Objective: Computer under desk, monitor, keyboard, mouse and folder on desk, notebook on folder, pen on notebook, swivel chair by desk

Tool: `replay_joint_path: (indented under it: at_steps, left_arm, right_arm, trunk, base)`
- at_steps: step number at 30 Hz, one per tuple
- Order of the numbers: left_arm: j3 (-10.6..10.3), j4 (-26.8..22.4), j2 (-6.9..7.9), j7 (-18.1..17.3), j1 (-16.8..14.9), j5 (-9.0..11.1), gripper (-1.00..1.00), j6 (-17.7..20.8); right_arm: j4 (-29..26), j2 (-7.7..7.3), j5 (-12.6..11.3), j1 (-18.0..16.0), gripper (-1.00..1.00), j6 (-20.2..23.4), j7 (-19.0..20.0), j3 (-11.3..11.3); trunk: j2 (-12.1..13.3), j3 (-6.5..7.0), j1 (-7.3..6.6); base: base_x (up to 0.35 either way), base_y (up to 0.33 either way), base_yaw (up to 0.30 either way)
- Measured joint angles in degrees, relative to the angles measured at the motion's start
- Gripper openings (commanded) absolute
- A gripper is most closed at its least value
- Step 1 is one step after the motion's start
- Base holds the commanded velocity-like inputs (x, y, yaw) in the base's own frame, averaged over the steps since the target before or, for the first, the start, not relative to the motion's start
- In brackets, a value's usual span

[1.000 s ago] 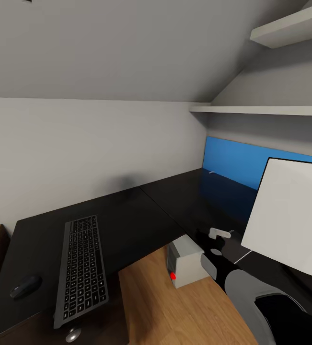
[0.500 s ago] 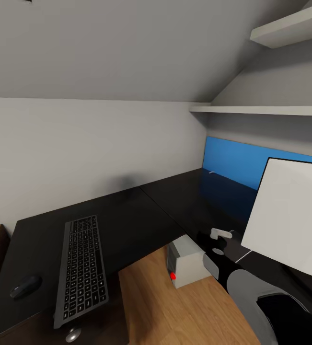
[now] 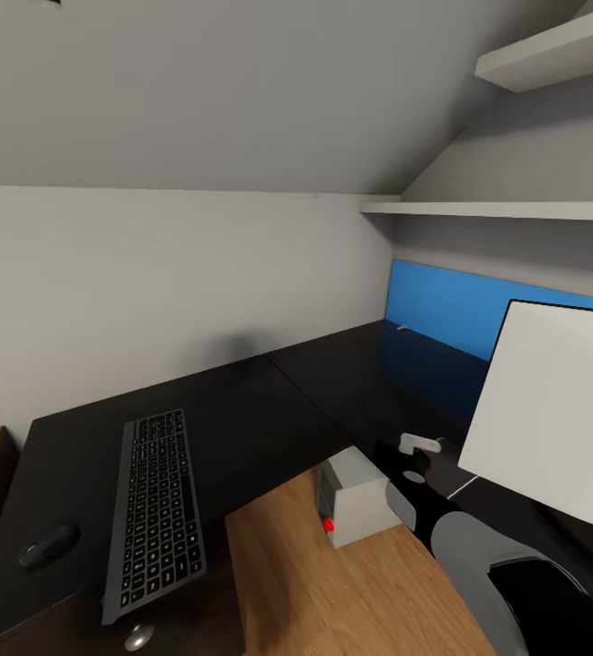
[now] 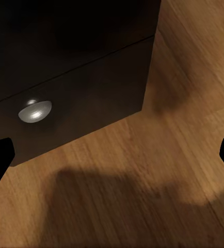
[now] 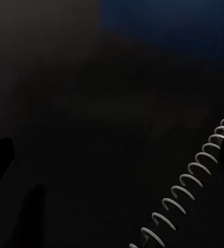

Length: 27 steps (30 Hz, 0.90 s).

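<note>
Your right arm (image 3: 478,547) reaches forward over the black surface (image 3: 241,428), behind the monitor's (image 3: 551,419) white back. Your right tool (image 5: 112,155) hangs released above it, a wire spiral binding (image 5: 194,170) beside one fingertip. Your left tool (image 4: 112,155) hangs released over the wooden floor (image 4: 143,181) by a drawer knob (image 4: 34,110). The keyboard (image 3: 157,510) runs lengthwise away from you.

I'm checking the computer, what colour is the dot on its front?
Red, on the light grey computer; clearest in the head view.
</note>
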Motion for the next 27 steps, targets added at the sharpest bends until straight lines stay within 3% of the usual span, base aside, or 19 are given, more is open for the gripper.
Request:
replay_joint_path:
  at_steps: [16,27]
  left_arm:
    - [0.0,0.0,-0.04,0.1,0.0,0.0,1.00,0.0]
    - [0.0,0.0,-0.06,0.0,0.0,0.0,1.00,0.0]
  right_arm:
    - [-0.4,0.06,-0.1,0.0,1.00,0.6,1.4,0.0]
    - [-0.3,0.07,-0.3,0.0,1.00,0.7,2.1,0.3]
  trunk:
    - [0.0,0.00,0.00]
    - [0.0,0.00,0.01]
  base:
    - [-0.001,0.001,0.000]
    - [-0.115,0.091,0.000]
